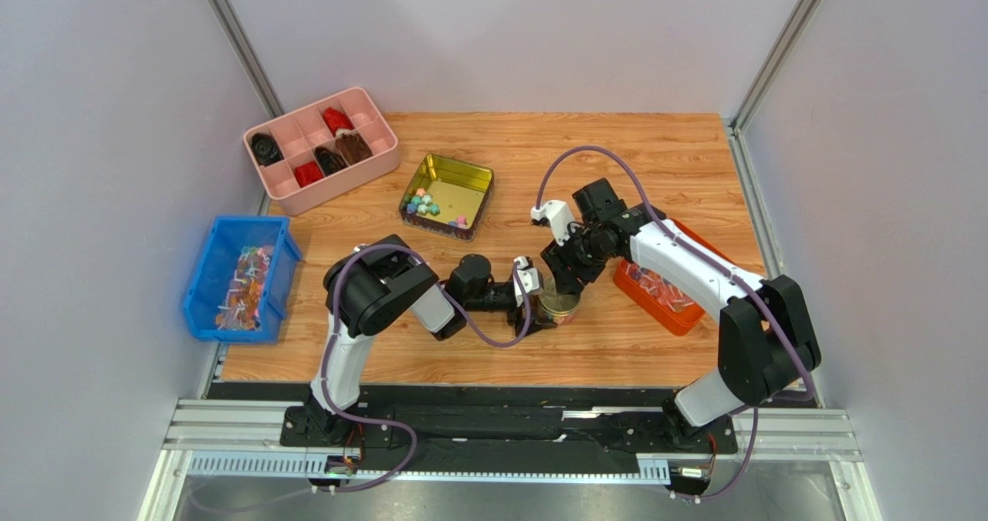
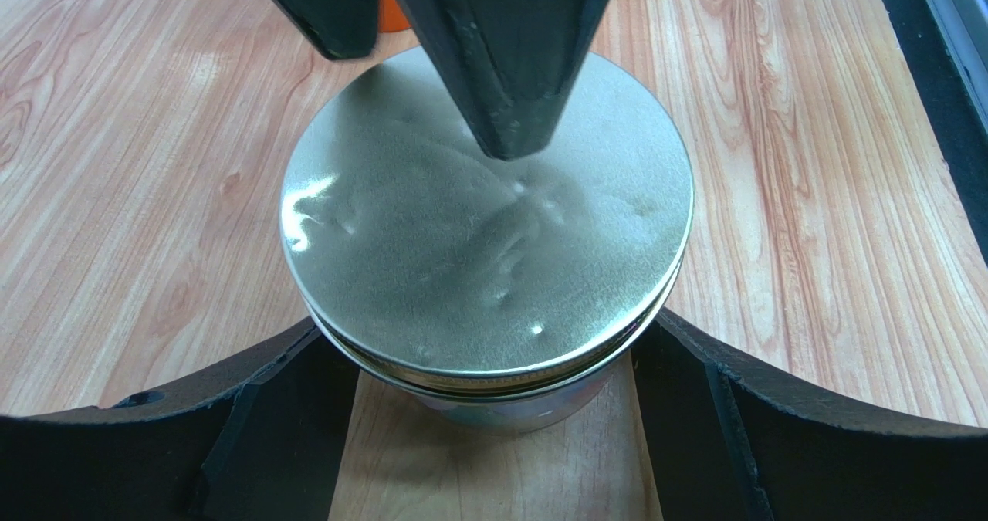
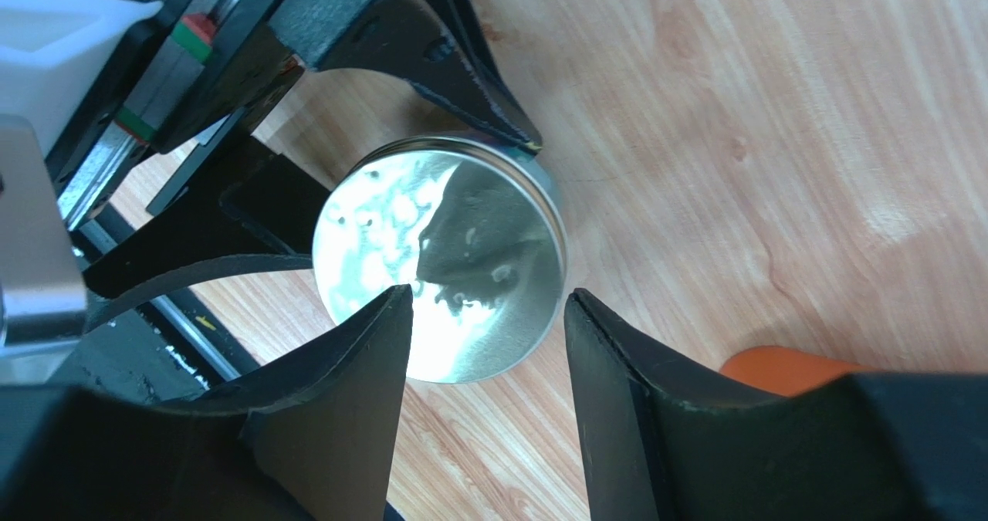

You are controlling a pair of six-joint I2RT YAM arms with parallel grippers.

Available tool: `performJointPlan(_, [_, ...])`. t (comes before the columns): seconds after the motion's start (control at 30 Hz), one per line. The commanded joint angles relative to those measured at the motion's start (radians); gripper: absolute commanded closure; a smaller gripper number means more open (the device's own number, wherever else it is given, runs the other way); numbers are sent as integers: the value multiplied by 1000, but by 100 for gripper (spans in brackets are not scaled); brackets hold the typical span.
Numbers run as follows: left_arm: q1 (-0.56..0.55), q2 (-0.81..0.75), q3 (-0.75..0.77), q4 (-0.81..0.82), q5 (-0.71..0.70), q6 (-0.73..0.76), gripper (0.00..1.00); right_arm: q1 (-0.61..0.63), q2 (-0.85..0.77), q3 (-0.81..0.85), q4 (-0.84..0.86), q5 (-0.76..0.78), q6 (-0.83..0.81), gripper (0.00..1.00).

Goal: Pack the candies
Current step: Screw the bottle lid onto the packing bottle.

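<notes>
A round jar with a shiny metal lid (image 1: pixel 560 308) stands on the wooden table near the front middle. In the left wrist view the lid (image 2: pixel 487 220) fills the centre. My left gripper (image 2: pixel 493 359) is shut on the jar, one finger pressed to each side below the lid. My right gripper (image 3: pixel 487 313) is open just above the lid (image 3: pixel 464 243), fingers pointing down at it. The candies (image 1: pixel 427 206), small pastel stars, lie in a square gold tin (image 1: pixel 455 176) farther back. I cannot see inside the jar.
A pink compartment tray (image 1: pixel 278 180) with dark red and brown pieces stands at the back left. A blue bin (image 1: pixel 206 276) of twist-wrapped sweets sits off the left edge. An orange tray (image 1: pixel 667 301) lies under my right arm.
</notes>
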Motion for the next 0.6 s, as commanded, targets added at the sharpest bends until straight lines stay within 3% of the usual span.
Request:
performJointPlan(0.0, [-6,-25,24,39,-3,14,27,-3,25,8,-21,-71,-30,52])
performJointPlan(0.1, [-6,-24,24,42,-7,14,27,-6,31,9,-35,-79,-33,59])
performJointPlan(0.23, [-6,-25,24,42,-15,17,27,-20,25,9,-43,-76,-30,61])
performJointPlan(0.33, [-6,-25,24,43,-12,17,27,-37,2,11,-33,-73,-27,54])
performJointPlan(0.57, [-6,-24,25,42,-7,13,27,-52,12,58,-29,-79,-32,52])
